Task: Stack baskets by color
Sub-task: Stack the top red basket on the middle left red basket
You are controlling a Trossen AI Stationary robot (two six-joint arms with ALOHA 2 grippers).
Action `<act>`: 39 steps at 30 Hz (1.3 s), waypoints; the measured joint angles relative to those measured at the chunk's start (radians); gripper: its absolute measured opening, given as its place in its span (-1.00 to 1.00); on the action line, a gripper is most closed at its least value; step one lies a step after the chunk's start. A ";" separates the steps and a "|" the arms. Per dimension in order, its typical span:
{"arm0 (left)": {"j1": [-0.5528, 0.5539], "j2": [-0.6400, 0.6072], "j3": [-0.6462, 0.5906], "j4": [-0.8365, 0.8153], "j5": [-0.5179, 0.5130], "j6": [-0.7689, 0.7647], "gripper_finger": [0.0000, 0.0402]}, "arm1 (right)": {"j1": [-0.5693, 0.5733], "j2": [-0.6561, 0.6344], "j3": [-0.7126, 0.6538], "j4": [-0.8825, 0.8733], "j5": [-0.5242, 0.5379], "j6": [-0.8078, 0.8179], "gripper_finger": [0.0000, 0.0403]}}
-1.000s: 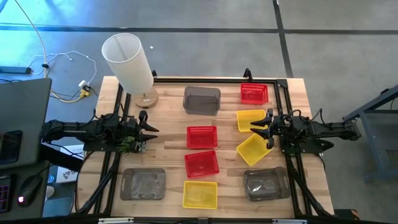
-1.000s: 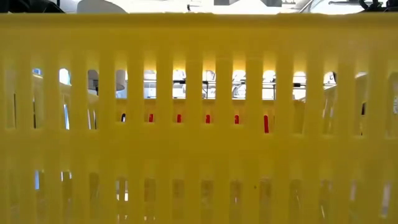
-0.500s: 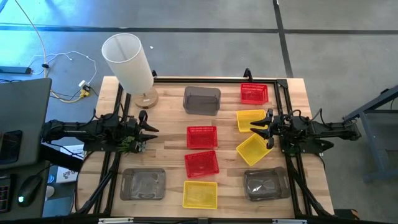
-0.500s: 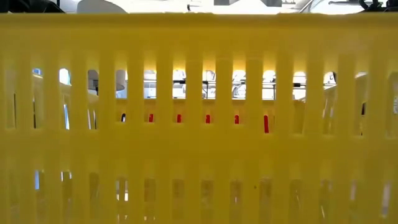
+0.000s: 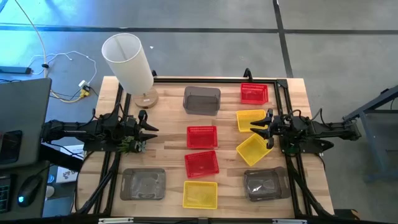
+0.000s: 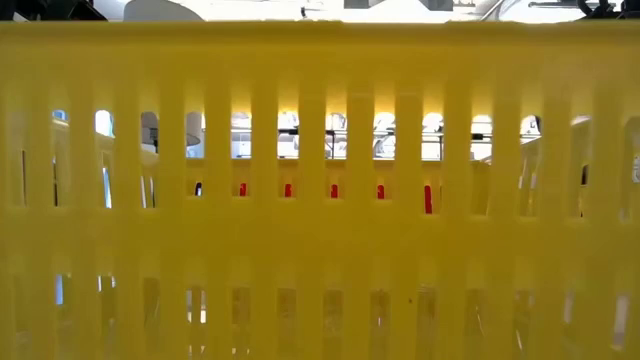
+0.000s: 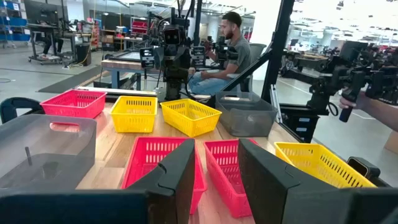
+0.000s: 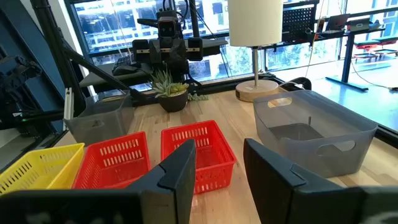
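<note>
Nine baskets lie scattered on the wooden table. Red ones sit at the far right [image 5: 254,93] and in the middle [image 5: 202,137] [image 5: 201,163]. Yellow ones lie right of centre [image 5: 250,119] [image 5: 253,149] and at the near edge [image 5: 200,194]; that near one fills the low view [image 6: 320,200]. Grey ones stand at the far middle [image 5: 201,99], near left [image 5: 143,184] and near right [image 5: 266,183]. My left gripper [image 5: 148,129] [image 7: 217,180] hovers open at the left side. My right gripper [image 5: 261,128] [image 8: 219,171] hovers open at the right, above the yellow baskets' edges. Both point level toward the middle.
A tall white cylinder lamp on a wooden base [image 5: 129,62] stands at the far left corner. A small potted plant [image 8: 171,93] sits by the left arm. Black frame rails [image 5: 283,106] run along the table's sides. A person [image 7: 233,43] sits beyond the table.
</note>
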 joint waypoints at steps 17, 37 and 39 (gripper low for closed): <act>0.000 0.000 0.000 -0.002 -0.003 -0.053 -0.45 | 0.000 0.000 0.000 0.160 0.007 0.067 -0.38; 0.000 0.000 0.000 -0.053 0.005 -0.099 -0.45 | 0.000 0.000 0.000 0.279 0.465 -0.066 -0.05; 0.000 0.000 0.000 -0.053 0.005 -0.090 -0.45 | 0.000 0.000 0.000 0.279 0.465 -0.094 -0.05</act>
